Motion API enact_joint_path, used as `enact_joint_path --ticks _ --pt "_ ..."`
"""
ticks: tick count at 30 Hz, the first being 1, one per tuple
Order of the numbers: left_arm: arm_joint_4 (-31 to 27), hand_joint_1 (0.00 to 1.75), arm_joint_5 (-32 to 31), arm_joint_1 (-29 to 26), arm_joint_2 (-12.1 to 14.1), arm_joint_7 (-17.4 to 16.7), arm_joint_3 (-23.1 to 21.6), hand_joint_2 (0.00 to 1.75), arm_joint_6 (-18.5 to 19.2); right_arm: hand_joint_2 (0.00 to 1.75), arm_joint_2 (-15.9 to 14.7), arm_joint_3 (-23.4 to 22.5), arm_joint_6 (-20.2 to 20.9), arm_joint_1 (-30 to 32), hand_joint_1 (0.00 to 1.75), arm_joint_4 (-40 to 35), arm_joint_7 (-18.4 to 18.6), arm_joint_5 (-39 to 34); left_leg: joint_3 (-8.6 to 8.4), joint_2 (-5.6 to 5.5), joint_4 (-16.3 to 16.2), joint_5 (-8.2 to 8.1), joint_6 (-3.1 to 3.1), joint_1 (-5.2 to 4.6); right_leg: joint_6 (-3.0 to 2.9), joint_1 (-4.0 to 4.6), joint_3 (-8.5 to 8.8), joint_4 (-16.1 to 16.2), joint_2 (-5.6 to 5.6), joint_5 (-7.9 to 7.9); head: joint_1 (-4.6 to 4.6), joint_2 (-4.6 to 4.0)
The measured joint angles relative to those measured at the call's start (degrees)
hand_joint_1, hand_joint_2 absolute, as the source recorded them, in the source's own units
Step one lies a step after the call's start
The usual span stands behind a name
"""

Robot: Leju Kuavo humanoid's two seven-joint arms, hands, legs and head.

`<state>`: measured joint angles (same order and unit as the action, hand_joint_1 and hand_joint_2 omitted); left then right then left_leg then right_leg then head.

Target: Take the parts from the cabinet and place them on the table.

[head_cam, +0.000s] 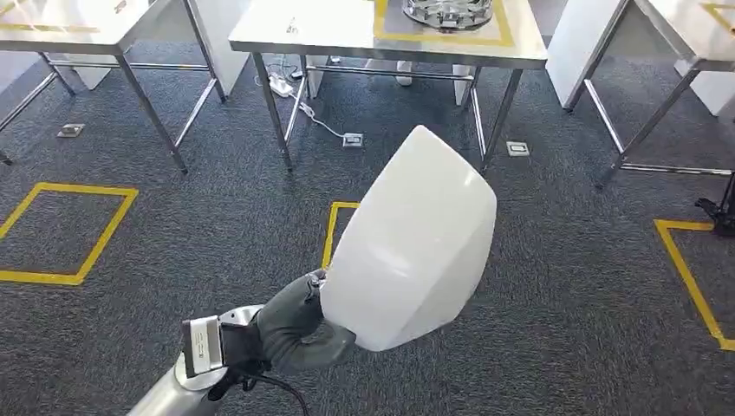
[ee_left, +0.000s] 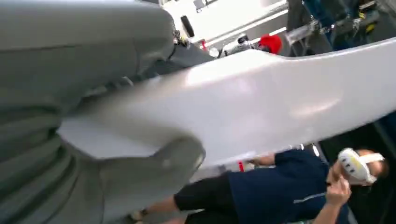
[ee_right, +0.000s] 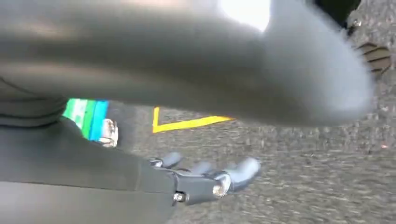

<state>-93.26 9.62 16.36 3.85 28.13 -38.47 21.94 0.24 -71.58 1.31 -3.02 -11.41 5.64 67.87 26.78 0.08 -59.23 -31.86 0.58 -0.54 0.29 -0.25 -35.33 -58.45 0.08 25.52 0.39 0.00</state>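
A large white curved shell part (head_cam: pixel 412 243) hangs above the dark carpet in the head view. My left hand (head_cam: pixel 295 325) grips its near lower edge, its grey cover wrapped around the rim. In the left wrist view the same white part (ee_left: pixel 261 102) runs across the picture, with the thick grey thumb (ee_left: pixel 154 172) pressed on one face of it. My right hand (ee_right: pixel 205 179) hangs over the carpet with its fingers spread and nothing between them. A steel table (head_cam: pixel 260 35) stands ahead, a round metal part (head_cam: pixel 448 12) on its yellow-taped top.
More steel tables stand at the far left (head_cam: pixel 52 30) and far right (head_cam: pixel 693 26). Yellow tape squares (head_cam: pixel 61 234) mark the carpet. A floor socket and cable (head_cam: pixel 351 139) lie under the middle table. A person in a dark shirt (ee_left: pixel 280 191) stands near.
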Motion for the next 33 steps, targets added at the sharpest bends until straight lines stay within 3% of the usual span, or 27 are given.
enact_joint_path --ticks 1,2,4,5,6,7,8,10,11,12,13,15,17,18,20,21,22,23,25,26,28,29,30,32,33 --pt "-0.04 1.75 0.0 0.02 0.0 -0.04 0.0 1.75 0.0 0.0 0.04 0.0 0.0 0.03 0.0 0.0 -0.02 0.02 0.5 0.11 -1.55 -0.15 -0.29 0.09 -0.31 -0.24 0.92 0.43 0.05 0.21 0.0 0.0" --pt "-0.07 1.75 0.0 0.18 0.02 0.04 0.0 1.75 0.0 0.0 0.04 0.0 0.0 -0.09 0.0 0.0 -0.04 0.0 2.24 0.03 -4.9 -0.16 -0.57 0.07 -0.68 -0.3 1.62 0.44 0.05 0.67 -0.47 0.0" --pt "0.04 1.75 0.0 0.19 0.02 -0.02 -0.02 1.75 0.0 0.0 0.07 0.0 0.0 -0.21 0.0 0.0 -0.02 0.0 7.65 0.01 -12.37 -3.27 -1.23 0.48 -0.89 -0.32 2.42 0.44 0.11 1.59 -0.92 0.0" --pt "0.09 1.75 0.0 0.08 0.09 0.0 -0.02 1.75 0.02 0.0 0.07 0.0 0.0 -0.14 0.0 0.0 0.0 -0.02 10.11 0.01 -15.16 -5.42 -1.41 0.61 -0.85 -0.32 2.83 0.44 0.15 2.07 -0.92 0.0" --pt "0.15 1.75 0.0 -0.02 0.15 -0.02 -0.02 1.75 0.11 0.0 0.07 0.0 0.02 -0.01 0.0 0.0 0.0 -0.07 11.88 0.02 -16.45 -6.49 -1.53 0.74 -0.75 -0.35 3.34 0.44 0.22 2.54 -1.09 0.0" --pt "0.24 1.75 0.0 0.0 0.15 -0.02 -0.02 1.75 0.18 0.0 0.09 0.0 0.02 0.06 0.0 0.0 0.0 -0.09 12.63 0.02 -15.54 -6.05 -1.54 0.87 -0.63 -0.43 4.05 0.43 0.27 3.12 -1.12 0.0" --pt "0.24 1.75 0.0 0.0 0.18 -0.02 -0.02 1.75 0.2 0.0 0.15 0.0 0.11 0.06 0.0 0.0 -0.02 -0.09 12.3 0.03 -12.93 -3.95 -1.69 0.98 -0.46 -0.53 4.8 0.43 0.37 3.68 -1.14 0.0" --pt "0.24 1.75 0.0 0.03 0.2 -0.02 -0.02 1.75 0.2 0.0 0.22 0.0 0.24 0.0 0.0 0.0 -0.11 -0.11 9.99 0.04 -3.76 3.73 -1.84 1.17 0.06 -0.79 6.52 0.43 0.44 5.0 -1.29 0.0" --pt "0.31 1.75 0.0 0.02 0.28 -0.02 -0.02 1.75 0.2 0.0 0.22 0.0 0.26 0.0 0.0 0.0 -0.11 -0.11 9.86 0.21 -0.63 7.46 -1.69 1.22 0.45 -0.67 6.89 0.25 0.49 5.6 -1.44 0.0" --pt "0.42 1.75 0.0 -0.03 0.28 -0.02 -0.09 1.75 0.22 0.0 0.22 0.0 0.26 -0.06 0.0 0.0 -0.11 -0.13 9.77 0.28 -0.94 5.06 -0.88 0.92 0.89 -0.6 7.03 0.18 0.74 6.15 -1.55 0.0" --pt "0.37 1.75 0.0 -0.05 0.28 -0.04 -0.07 1.75 0.24 0.0 0.22 0.0 0.24 -0.13 0.0 0.0 -0.04 -0.15 9.32 0.2 -0.96 6.03 -0.36 0.87 1.43 -0.57 7.16 0.46 0.52 6.63 -1.44 0.0" --pt "0.35 1.75 0.0 0.24 0.17 -0.02 -0.07 1.75 0.26 0.0 0.22 0.0 0.24 -0.1 0.0 0.0 -0.07 -0.15 8.88 -0.08 -0.78 5.76 0.6 0.77 2.06 -0.7 7.89 -0.11 0.42 6.18 -1.35 0.0" --pt "0.22 1.75 0.0 0.4 0.04 -0.07 -0.07 1.75 0.26 0.0 0.24 0.0 0.3 -0.4 0.0 0.0 -0.13 -0.15 7.67 -0.13 -0.31 5.29 1.32 1.04 2.38 -0.8 5.39 -4.66 0.2 5.54 -1.16 0.0" --pt "0.22 1.75 -0.02 0.55 -0.04 -0.22 -0.09 1.75 0.26 0.0 0.26 0.0 0.35 -0.51 0.0 0.0 -0.13 -0.15 7.35 -0.09 -0.27 4.91 1.63 1.04 2.49 -0.77 2.69 -8.58 0.19 6.3 -0.96 0.0" --pt "0.24 1.75 -0.04 0.57 -0.15 -0.55 -0.09 1.75 0.26 0.0 0.24 0.0 0.7 -0.4 0.0 0.0 -0.11 -0.22 6.57 -0.13 -0.27 3.92 1.85 0.92 2.75 -0.73 -3.05 -15.82 0.19 10.32 -0.7 0.0" --pt "0.24 1.75 -0.04 0.58 -0.15 -0.57 -0.09 1.75 0.28 0.0 0.26 0.0 0.87 -0.26 0.0 0.0 -0.13 -0.26 6.03 -0.22 -0.27 3.38 1.84 0.85 2.79 -0.72 -5.09 -17.46 0.19 11.43 -0.63 0.0" --pt "0.24 1.75 -0.04 0.58 -0.17 -0.61 -0.09 1.75 0.28 0.0 0.26 0.0 0.89 -0.21 0.0 0.0 -0.13 -0.33 5.36 -0.28 -0.27 2.85 1.79 0.83 2.73 -0.71 -5.98 -16.98 0.19 11.17 -0.57 0.0" --pt "0.24 1.75 -0.04 0.59 -0.2 -0.68 -0.09 1.75 0.28 0.0 0.3 0.0 0.98 -0.2 0.0 0.0 -0.15 -0.46 4.55 -0.32 -0.27 2.26 1.73 0.8 2.58 -0.68 -5.86 -14.72 0.18 9.61 -0.48 0.0" --pt "0.22 1.75 -0.02 0.72 -0.42 -0.85 -0.09 1.75 0.35 0.0 0.31 0.0 0.98 -0.2 0.0 0.0 -0.28 -0.7 2.72 -0.26 -0.23 0.96 1.57 0.73 1.81 -0.39 -3.4 -5.73 0.15 2.73 -0.33 0.0" --pt "0.24 1.75 -0.02 0.8 -0.5 -0.94 -0.11 1.75 0.35 0.0 0.31 0.0 0.98 -0.17 0.0 0.0 -0.39 -0.74 2.55 -0.21 -0.11 0.35 1.42 0.74 1.1 -0.07 -2.4 -1.45 -0.08 -1.55 -0.17 0.0" --pt "0.26 1.75 -0.02 0.89 -0.52 -1.09 -0.18 1.75 0.44 0.0 0.31 0.0 1.01 -0.17 0.0 0.0 -1.01 -0.72 1.6 -0.39 0.17 -0.68 0.58 0.49 0.91 0.4 -2.14 -1.13 0.02 -0.19 -0.13 0.0" --pt "0.26 1.75 -0.02 0.86 -0.5 -1.07 -0.22 1.75 0.44 0.0 0.31 0.0 1.01 -0.08 0.0 0.0 -1.25 -0.7 0.57 -0.43 0.01 -0.38 0.24 0.47 0.47 0.4 -1.9 -0.49 0.12 -0.83 -0.09 0.0" --pt "0.22 1.75 0.0 0.91 -0.5 -1.01 -0.22 1.75 0.44 0.0 0.33 0.0 1.05 -0.1 0.0 0.0 -1.36 -0.59 0.4 -0.39 -0.07 -0.03 -0.26 0.48 -0.02 0.24 -1.37 -0.4 0.13 -0.52 -0.13 0.0" --pt "0.07 1.75 -0.09 0.92 -0.35 -0.81 -0.2 1.75 0.39 0.0 0.33 0.0 1.38 -0.22 0.0 0.0 -1.77 -0.42 1.54 -0.36 -3.53 -0.05 -0.59 0.44 -0.68 -0.2 0.66 0.02 0.23 -0.12 -0.22 0.0" --pt "0.02 1.75 -0.11 0.96 -0.26 -0.63 -0.2 1.75 0.37 0.0 0.33 0.0 1.51 -0.24 0.0 0.0 -1.94 -0.39 3.51 -0.34 -6.9 -0.5 -0.85 0.49 -0.88 -0.21 1.14 0.03 0.26 0.34 -0.66 0.0"
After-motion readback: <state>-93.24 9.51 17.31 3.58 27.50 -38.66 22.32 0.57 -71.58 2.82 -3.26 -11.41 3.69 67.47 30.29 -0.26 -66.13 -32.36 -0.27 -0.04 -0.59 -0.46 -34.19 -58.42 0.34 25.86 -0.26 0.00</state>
